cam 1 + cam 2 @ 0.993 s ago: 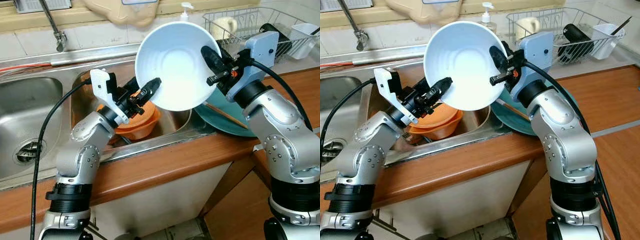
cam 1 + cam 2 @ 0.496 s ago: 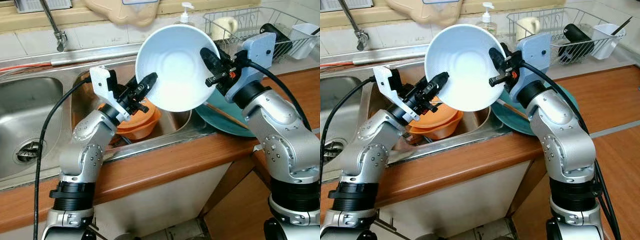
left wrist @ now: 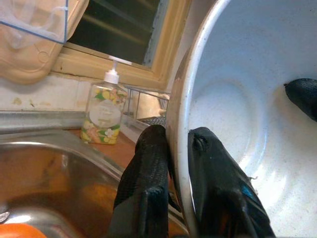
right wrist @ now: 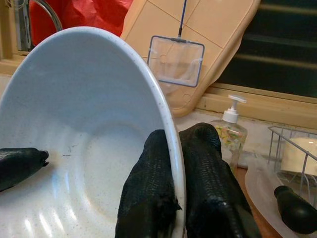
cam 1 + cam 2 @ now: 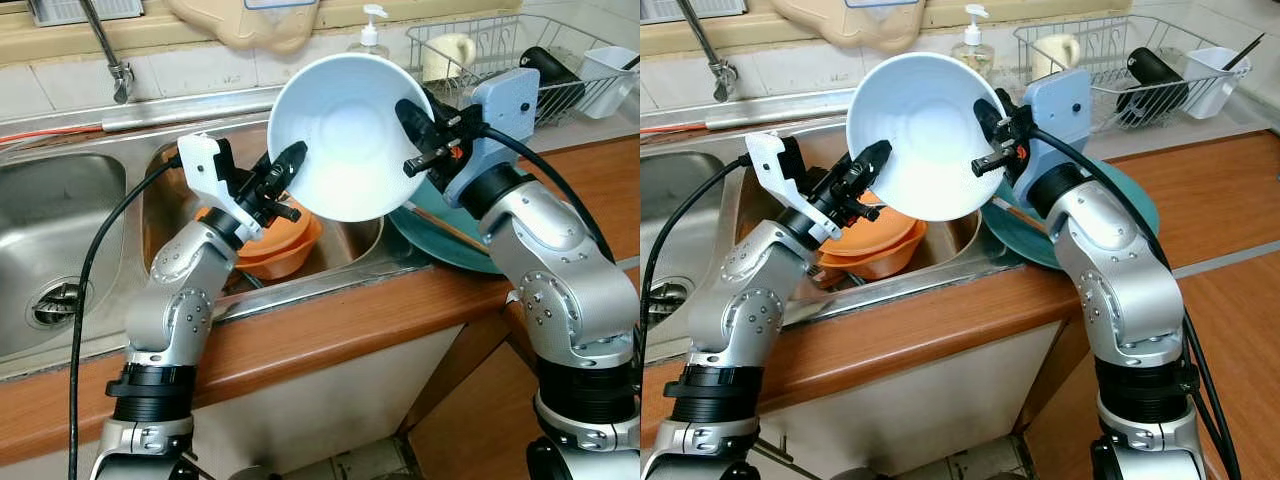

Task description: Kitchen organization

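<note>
Both pincers clamp one white bowl above the sink.
The left pincer (image 5: 283, 172) and right pincer (image 5: 420, 135) each pinch opposite rims of the white bowl (image 5: 345, 135), tilted over the steel sink (image 5: 60, 215); orange bowls (image 5: 280, 240) lie below, and the wooden tabletop (image 5: 330, 330) runs in front.

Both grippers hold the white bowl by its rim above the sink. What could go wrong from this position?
The white bowl hangs tilted, pinched only at its thin rim by the left gripper and the right gripper. If one grip slips, it could drop onto the orange bowls in the sink and chip. Swinging it toward the dish rack, the right arm might knock the soap bottle or scrape the teal plate.
</note>
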`<state>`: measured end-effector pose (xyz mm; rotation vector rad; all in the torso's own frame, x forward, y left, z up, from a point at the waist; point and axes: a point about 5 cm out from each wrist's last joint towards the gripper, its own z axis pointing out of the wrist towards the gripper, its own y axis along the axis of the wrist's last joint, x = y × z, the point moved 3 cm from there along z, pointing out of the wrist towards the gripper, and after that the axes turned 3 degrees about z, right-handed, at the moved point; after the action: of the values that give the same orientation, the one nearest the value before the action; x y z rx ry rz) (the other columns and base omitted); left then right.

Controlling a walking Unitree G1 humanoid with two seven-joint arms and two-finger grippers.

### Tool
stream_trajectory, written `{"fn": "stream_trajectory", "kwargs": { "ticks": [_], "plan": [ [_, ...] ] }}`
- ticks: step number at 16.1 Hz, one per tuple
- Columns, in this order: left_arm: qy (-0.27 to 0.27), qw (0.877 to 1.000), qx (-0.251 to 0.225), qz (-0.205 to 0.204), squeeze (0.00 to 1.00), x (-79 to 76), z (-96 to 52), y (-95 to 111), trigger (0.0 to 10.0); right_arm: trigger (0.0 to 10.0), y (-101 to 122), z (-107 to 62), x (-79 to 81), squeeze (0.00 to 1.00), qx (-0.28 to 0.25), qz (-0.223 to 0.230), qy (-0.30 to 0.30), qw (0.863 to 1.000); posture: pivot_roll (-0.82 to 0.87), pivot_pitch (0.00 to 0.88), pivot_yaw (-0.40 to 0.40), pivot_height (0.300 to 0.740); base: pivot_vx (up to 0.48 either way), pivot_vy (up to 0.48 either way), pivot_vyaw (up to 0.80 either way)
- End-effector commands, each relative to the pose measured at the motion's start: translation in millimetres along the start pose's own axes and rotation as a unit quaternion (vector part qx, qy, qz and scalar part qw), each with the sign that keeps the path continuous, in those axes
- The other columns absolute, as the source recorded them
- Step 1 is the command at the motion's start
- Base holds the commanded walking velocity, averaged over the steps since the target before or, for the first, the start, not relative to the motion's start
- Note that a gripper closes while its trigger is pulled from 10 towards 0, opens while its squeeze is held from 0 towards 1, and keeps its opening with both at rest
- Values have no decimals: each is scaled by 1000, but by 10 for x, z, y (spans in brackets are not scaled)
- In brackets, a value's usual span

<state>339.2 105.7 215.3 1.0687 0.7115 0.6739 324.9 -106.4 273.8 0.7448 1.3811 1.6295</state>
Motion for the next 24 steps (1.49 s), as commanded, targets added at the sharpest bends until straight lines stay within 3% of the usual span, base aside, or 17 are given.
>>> {"fn": "stream_trajectory", "kwargs": {
  "ticks": [1, 4, 5, 6, 7, 9, 10, 11, 14, 16, 18, 21, 23, 24],
  "plan": [
    [0, 1000, 4, 15, 0, 27, -19, -6, 0, 10000, 97, 4, 8, 0, -14, -5, 7, 1000, -176, 0, 52, 740, 0, 0, 0],
    [5, 1000, -10, 10, 0, 35, -26, 39, 0, 10000, 79, 6, 21, 0, -9, -12, 7, 1000, -177, 0, 48, 740, 0, 0, 0],
    [9, 1000, -16, 8, 0, 49, -32, 58, 0, 10000, 71, 6, 20, 278, -8, -8, 5, 1000, -177, 0, 47, 740, 0, 0, 0],
    [15, 1000, -22, 6, 0, 66, -36, 81, 0, 10000, 67, 7, 17, 729, -8, -6, 4, 1000, -176, 0, 46, 740, 0, 0, 0],
    [19, 999, -30, 4, 0, 84, -39, 113, 0, 10000, 66, 9, 13, 1000, -7, -5, 3, 1000, -177, 0, 46, 740, 0, 0, 0],
    [23, 999, -39, -1, 0, 102, -42, 148, 0, 10000, 69, 12, 7, 1000, -7, -7, 2, 1000, -177, 0, 43, 740, 0, 0, 0],
    [33, 998, -50, -4, 0, 143, -51, 192, 0, 10000, 71, 16, 2, 671, -7, -9, 0, 1000, -178, 0, 43, 740, 0, 0, 0],
    [41, 997, -58, -5, 0, 184, -62, 229, 0, 10000, 74, 19, 4, 0, -7, -11, 0, 1000, -178, 0, 43, 740, 0, 0, 0],
    [50, 996, -73, -6, 0, 226, -66, 299, 0, 10000, 77, 22, 10, 0, -8, -10, 3, 1000, -175, 0, 43, 740, 0, 0, 0],
    [111, 989, -96, 13, 0, 424, -98, 408, 0, 10000, 91, 20, 47, 0, -7, -15, 19, 1000, -171, 0, 42, 740, 0, 0, 0],
    [161, 982, -51, 84, 0, 593, -87, 355, 0, 10000, 65, -4, 88, 0, 9, -31, 44, 999, -168, 0, 40, 740, 0, 0, 0],
    [221, 968, 1, 119, 0, 795, -69, 213, 0, 10000, -33, -53, 156, 0, 46, -60, 79, 994, -179, 0, 47, 740, 0, 0, 0],
    [238, 962, 13, 131, 0, 851, -63, 180, 0, 10000, -77, -79, 170, 0, 61, -70, 88, 992, -184, 0, 50, 740, 0, 0, 0],
    [261, 948, 70, 168, 0, 957, -59, 24, 0, 10000, -171, -144, 195, 0, 91, -87, 107, 986, -189, 0, 50, 740, 0, 0, 0]
  ]
}}
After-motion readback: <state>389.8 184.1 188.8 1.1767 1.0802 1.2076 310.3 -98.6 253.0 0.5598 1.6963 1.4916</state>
